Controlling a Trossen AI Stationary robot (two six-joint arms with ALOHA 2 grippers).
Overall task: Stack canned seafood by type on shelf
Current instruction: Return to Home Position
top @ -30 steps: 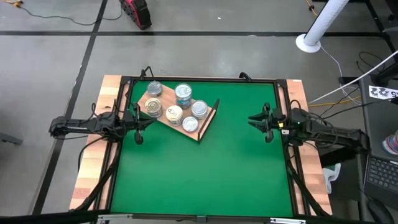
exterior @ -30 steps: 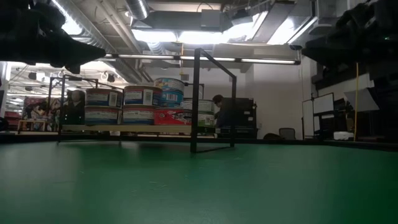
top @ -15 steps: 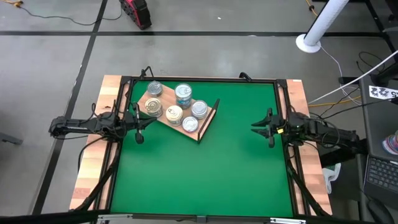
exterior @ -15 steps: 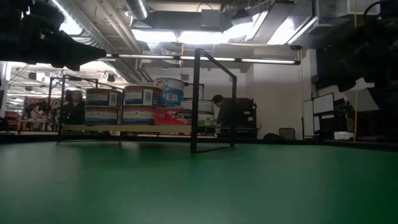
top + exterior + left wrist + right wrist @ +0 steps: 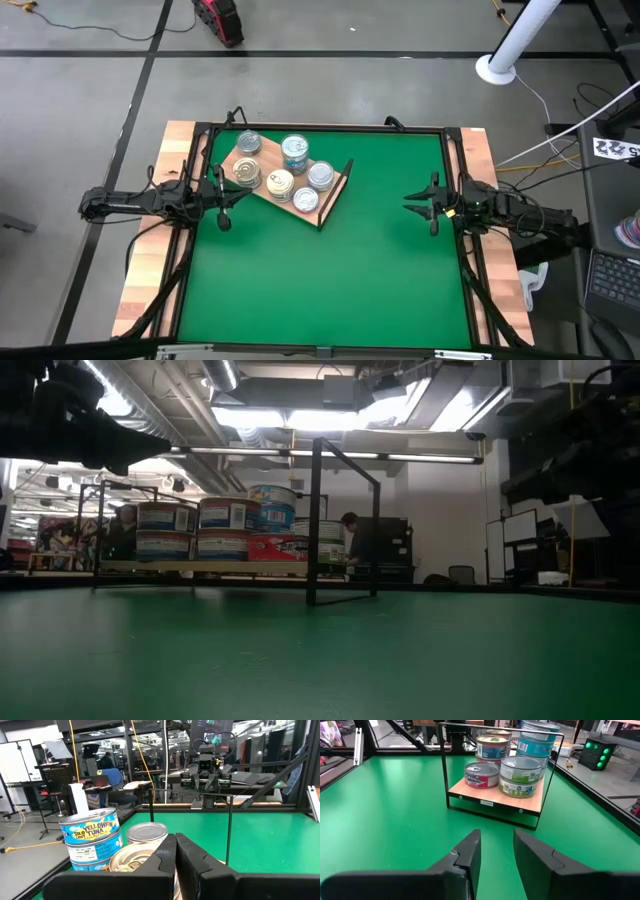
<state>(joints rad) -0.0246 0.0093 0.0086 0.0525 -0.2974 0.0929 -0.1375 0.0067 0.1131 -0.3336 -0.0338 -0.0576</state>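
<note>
Found the light-brown rectangular wooden shelf with a black wire frame (image 5: 490, 796) lying askew in the upper centre-left of the high view, on the green table mat (image 5: 330, 280). Counted six tops of small round flat seafood tins (image 5: 294, 152) on it, several stacked two high. Saw the left gripper (image 5: 175, 852) at mid-left, near the shelf, fingers pressed together. Saw the right gripper (image 5: 495, 850) at mid-right, well apart, fingers slightly spread, holding nothing.
</note>
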